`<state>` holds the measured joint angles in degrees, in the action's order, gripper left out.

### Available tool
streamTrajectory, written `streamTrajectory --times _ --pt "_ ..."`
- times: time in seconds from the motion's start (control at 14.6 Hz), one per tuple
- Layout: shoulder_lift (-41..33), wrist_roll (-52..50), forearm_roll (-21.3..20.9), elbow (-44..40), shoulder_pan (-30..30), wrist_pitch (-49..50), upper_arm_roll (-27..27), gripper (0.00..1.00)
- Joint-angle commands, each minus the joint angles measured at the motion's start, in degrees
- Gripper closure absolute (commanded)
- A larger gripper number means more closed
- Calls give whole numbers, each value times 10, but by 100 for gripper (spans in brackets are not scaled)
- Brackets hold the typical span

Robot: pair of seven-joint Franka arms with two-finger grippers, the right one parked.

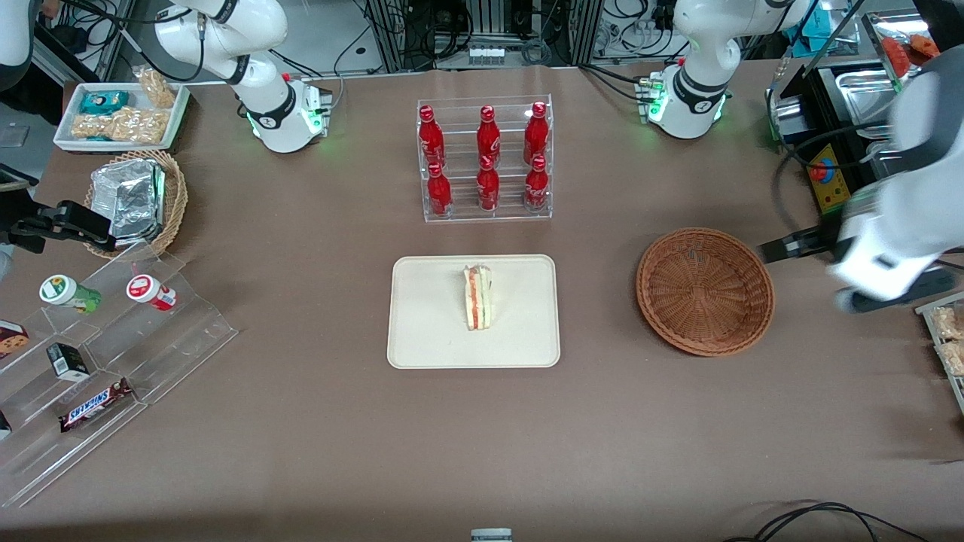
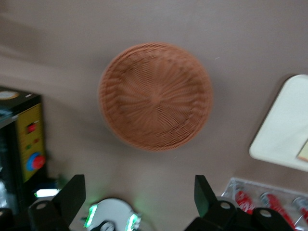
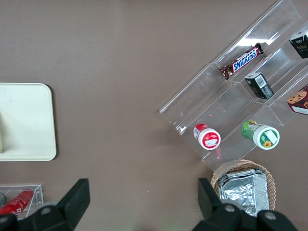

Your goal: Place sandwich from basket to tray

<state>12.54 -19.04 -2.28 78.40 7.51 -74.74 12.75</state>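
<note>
Front view. The sandwich (image 1: 477, 297) lies on the tray (image 1: 422, 331), slightly toward the working arm's end of the tray's middle, its orange-pink filling edge showing. The tray rests flat on the brown bench (image 1: 316, 421). The basket (image 1: 705, 290) sits on the bench well apart from the tray, toward the working arm's end, with nothing in it. A clear rack of red bottles (image 1: 486, 158) stands farther from the camera than the tray. The working arm's wrist is raised above the bench near the basket, out toward the working arm's end; its jaws cannot be made out here. Toward the parked arm's end lie a clear stepped stand (image 1: 105, 376) holding a chocolate bar (image 1: 94, 404) and two small capped cups, a tan wicker basket with foil packets (image 1: 135, 199), and a white tray of snack packets (image 1: 120, 113).

Left wrist view. The gripper (image 2: 139, 192) hangs high above the bench, its jaws spread wide and holding nothing. The basket (image 2: 155, 96) lies below it, bare inside. A corner of the tray (image 2: 284, 130) shows to one side, well apart from the basket, and a yellow control box with a red button (image 2: 32, 144) stands near the basket.

Right wrist view. A corner of the tray (image 3: 26, 120) lies on the bench, apart from the stepped stand (image 3: 240, 96).
</note>
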Motion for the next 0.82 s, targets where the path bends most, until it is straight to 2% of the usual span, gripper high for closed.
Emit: streamTrajectory --times 0.0,0.14,0.27,0.48,0.75 --pt "-81 57 6 53 29 19 3 0" --pt "-135 66 5 103 23 12 1 0" --pt "-153 66 3 98 -7 7 1 0" --pt "-154 71 9 76 -8 -10 1 0" --pt "-154 65 -6 69 -16 18 3 0"
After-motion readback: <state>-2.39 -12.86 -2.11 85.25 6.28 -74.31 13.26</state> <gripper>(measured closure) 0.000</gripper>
